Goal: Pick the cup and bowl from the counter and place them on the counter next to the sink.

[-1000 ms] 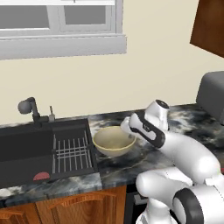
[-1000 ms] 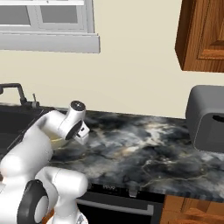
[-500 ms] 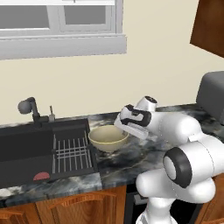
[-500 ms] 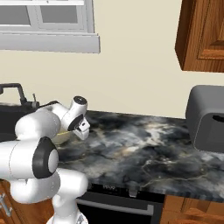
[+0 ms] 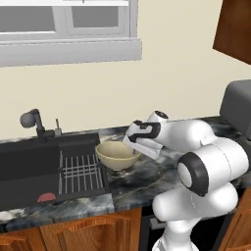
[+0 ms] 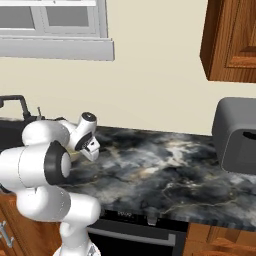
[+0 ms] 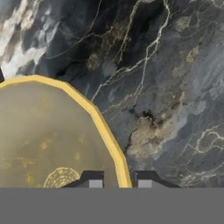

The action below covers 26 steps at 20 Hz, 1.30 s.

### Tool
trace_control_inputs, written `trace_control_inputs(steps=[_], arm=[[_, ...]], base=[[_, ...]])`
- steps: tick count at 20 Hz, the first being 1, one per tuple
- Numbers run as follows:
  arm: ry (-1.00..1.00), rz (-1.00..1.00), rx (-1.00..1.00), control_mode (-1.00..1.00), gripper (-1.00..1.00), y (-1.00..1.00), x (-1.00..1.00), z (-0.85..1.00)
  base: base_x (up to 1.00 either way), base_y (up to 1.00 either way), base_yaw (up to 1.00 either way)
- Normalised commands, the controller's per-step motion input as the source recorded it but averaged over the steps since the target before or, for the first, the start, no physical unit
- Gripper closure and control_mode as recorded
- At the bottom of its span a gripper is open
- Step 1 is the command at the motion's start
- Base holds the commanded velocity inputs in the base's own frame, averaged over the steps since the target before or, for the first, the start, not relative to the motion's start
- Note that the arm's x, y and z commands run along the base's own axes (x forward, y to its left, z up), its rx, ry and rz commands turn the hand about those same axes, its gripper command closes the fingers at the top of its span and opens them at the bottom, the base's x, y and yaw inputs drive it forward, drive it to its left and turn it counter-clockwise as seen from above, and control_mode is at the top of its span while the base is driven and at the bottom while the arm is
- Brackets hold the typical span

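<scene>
The olive-tan bowl [image 5: 116, 154] hangs tilted from my gripper just over the black marble counter [image 5: 142, 179], just right of the sink [image 5: 29, 166]. My gripper [image 5: 134, 148] reaches down onto its right rim. In the hand view the bowl [image 7: 43, 140] takes up the left half. Its pale yellow rim runs down between the two dark fingertips of my gripper [image 7: 119, 181], which is shut on it. Veined counter [image 7: 166, 87] lies beyond. The right base view shows my gripper [image 6: 92, 150] low over the counter [image 6: 165, 170]. The cup is out of view.
A wire rack [image 5: 81, 171] lies in the sink's right half, close beside the bowl. A dark faucet [image 5: 34, 122] stands behind the basin, and a red object [image 5: 46, 197] lies at its front. A grey appliance [image 6: 235, 135] stands at the counter's far right.
My arm has swung its elbow round and carried the hand left toward the sink. The bowl has shifted a little left with it.
</scene>
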Motion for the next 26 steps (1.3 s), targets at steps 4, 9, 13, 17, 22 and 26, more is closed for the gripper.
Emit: trace_control_inputs(steps=[4, 9, 13, 17, 22, 26], arm=[[-0.07, 0.00, 0.00, -1.00, 1.00, 0.00, 0.00, -0.33], [-0.04, 0.00, 0.00, -1.00, 1.00, 0.00, -0.03, -0.11], [0.00, 0.00, 0.00, -1.00, -1.00, 0.00, -0.03, 0.00], [0.00, 0.00, 0.00, -1.00, -1.00, 0.00, -0.02, 0.00], [0.00, 0.00, 0.00, -1.00, -1.00, -0.05, 0.00, 0.14], [0.00, 0.00, 0.00, -1.00, -1.00, -0.20, 0.00, 0.34]], base=[[0.00, 0.00, 0.00], [0.00, 0.00, 0.00], [0.00, 0.00, 0.00], [0.00, 0.00, 0.00], [0.00, 0.00, 0.00], [0.00, 0.00, 0.00]])
